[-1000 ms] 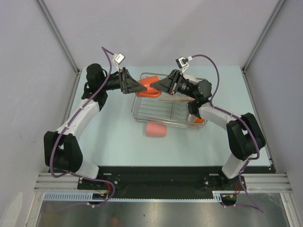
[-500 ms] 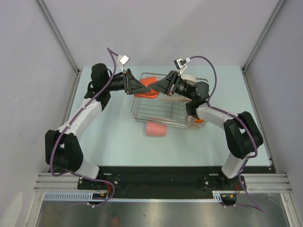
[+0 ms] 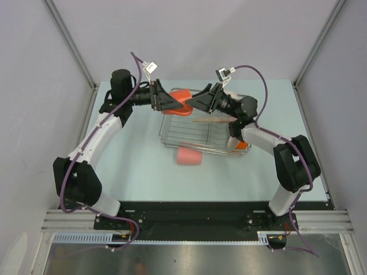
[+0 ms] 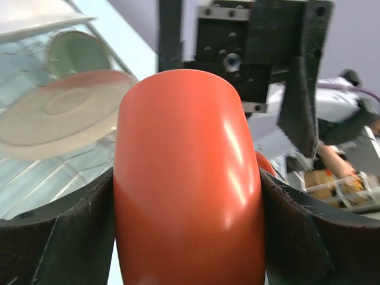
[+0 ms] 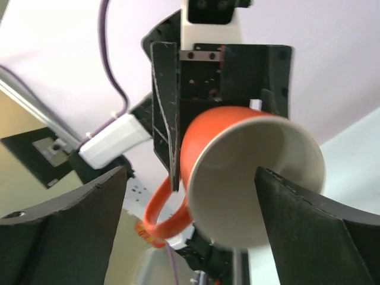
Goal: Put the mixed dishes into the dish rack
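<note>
An orange cup [image 3: 180,101] with a white inside and an orange handle [image 5: 164,215] hangs above the far left end of the dish rack [image 3: 172,133]. My left gripper [image 3: 172,103] is shut on the cup's body [image 4: 189,178], a pad pressed on each side. My right gripper [image 3: 191,102] faces it from the right, open, with the cup's mouth [image 5: 255,190] between its spread fingers [image 5: 65,237]. A pink plate [image 3: 213,120], a pale green bowl [image 4: 77,52] and a whitish plate [image 4: 35,16] stand in the rack. A pink tumbler [image 3: 188,157] lies on the table.
The tumbler lies on its side just in front of the rack's near left corner. An orange and white piece [image 3: 241,146] sits at the rack's near right corner, under my right forearm. Metal posts and grey walls close in the table on both sides.
My right gripper has opened and let go of the cup. My left gripper has closed on it, and both wrists have barely moved.
</note>
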Tool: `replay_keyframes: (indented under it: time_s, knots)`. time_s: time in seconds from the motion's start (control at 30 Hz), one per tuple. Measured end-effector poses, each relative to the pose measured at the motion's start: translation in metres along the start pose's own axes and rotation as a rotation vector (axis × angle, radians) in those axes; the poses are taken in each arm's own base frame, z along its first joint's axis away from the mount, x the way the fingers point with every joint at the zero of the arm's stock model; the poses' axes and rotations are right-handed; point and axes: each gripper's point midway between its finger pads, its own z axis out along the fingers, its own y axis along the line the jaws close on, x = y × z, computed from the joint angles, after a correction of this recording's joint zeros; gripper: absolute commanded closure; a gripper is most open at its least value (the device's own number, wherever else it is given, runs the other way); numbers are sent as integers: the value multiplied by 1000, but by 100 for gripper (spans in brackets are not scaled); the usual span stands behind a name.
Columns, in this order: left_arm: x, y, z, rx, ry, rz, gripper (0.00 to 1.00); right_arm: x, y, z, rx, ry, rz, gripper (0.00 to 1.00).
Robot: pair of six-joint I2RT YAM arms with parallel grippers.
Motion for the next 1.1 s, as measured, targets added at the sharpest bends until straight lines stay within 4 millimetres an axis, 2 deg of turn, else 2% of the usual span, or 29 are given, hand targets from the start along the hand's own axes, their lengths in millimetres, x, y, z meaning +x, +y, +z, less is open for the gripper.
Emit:
replay_keyframes:
  time_s: [0.1,0.2,0.37,0.47,0.53,0.63,0.73,0.83,0.9,1.03,1.1]
  knots:
    - [-14,10,-2,-109,-25,30,100,-13,-4,-12,50,2,-30,0]
    - [-28,26,-6,-240,-37,62,100,-28,-9,-34,145,-4,-82,0]
    - [-49,70,-14,-505,-17,120,100,-46,-3,-66,359,-36,-220,0]
    - [-55,102,-14,-641,39,148,100,-54,19,-81,472,-77,-345,0]
    - [-62,129,-6,-715,80,186,100,-58,41,-90,518,-114,-429,0]
    - [-61,170,9,-802,157,216,100,-63,78,-107,581,-183,-557,0]
    - [-49,214,20,-877,244,231,100,-64,93,-122,637,-218,-620,0]
    - [-23,243,20,-936,345,224,100,-59,88,-139,714,-224,-632,0]
    - [-8,254,17,-971,407,221,100,-51,76,-151,768,-210,-615,0]
    - [1,256,19,-991,455,254,100,-35,48,-172,866,-167,-560,0]
    - [1,255,22,-995,463,277,100,-29,41,-179,900,-153,-542,0]
